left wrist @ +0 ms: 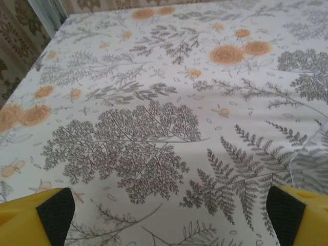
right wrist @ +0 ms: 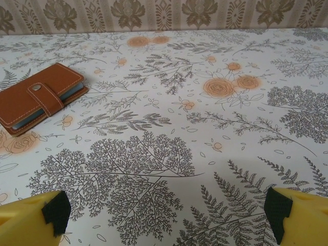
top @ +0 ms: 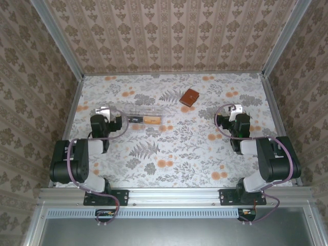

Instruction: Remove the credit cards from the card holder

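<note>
In the top view the left gripper (top: 105,111) is at the left of centre, above the flowered table (top: 169,154). Its jaws are wide apart and hold nothing, and its wrist view shows the yellow fingers (left wrist: 31,218) far from each other. Just to its right lies a clear plastic box (top: 143,119). Further right, in the upper middle, the card holder (top: 190,97) lies closed with its snap strap. At the right, the right gripper (top: 234,110) is also spread wide and empty.

Lab robot cell: wallpapered walls (top: 169,36), aluminium frame (top: 174,195), floral tabletop (top: 179,154).
</note>
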Controlling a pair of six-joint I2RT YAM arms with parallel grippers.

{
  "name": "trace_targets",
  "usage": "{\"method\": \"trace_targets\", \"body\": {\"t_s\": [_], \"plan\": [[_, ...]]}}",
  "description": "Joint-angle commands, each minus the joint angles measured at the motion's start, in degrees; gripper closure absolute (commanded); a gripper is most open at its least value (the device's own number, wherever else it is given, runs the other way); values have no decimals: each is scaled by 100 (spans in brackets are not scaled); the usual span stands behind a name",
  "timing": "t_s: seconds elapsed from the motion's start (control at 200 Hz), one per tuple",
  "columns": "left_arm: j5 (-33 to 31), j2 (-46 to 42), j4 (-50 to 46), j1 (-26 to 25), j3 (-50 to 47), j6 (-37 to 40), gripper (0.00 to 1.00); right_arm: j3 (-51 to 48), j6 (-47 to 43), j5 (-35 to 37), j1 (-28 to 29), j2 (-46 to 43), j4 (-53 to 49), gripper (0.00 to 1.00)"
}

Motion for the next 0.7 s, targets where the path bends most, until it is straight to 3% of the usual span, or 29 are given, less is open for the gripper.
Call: {"method": "trace_targets", "body": {"t_s": [0.0, 0.08, 0.125, 0.23, 0.27, 0.335, 0.48, 0.59, 0.695], "plan": [[-293, -616, -2226, 42, 1212, 12, 0, 88, 55, 190, 63, -83, -34, 0], [-755, -1070, -3185, 55, 1733, -210, 0, 170, 22, 456, 158, -533, -581, 0], [-980, -1365, -3460, 60, 1909, -440, 0, 394, 197, 682, 187, -945, -1441, 0], [-1753, -1964, -4730, 110, 2495, -2161, 0, 1418, 1662, 1609, 181, -1447, -3826, 0], [-1729, -2101, -5550, 222, 2877, -2836, 0, 1841, 2214, 1922, 166, -1453, -4506, 0], [-1437, -2230, -6502, 379, 3307, -3232, 0, 2445, 2722, 2024, 104, -1359, -5508, 0], [-694, -2752, -6517, 278, 2892, -3649, 0, 2649, 2966, 1027, 24, -1011, -5300, 0], [-824, -3168, -6228, -187, 2407, -3747, 0, 2789, 3183, 272, 83, -519, -4964, 0], [-1088, -3318, -6162, -892, 2214, -3638, 0, 3398, 3203, 186, 441, 142, -5239, 0]]}}
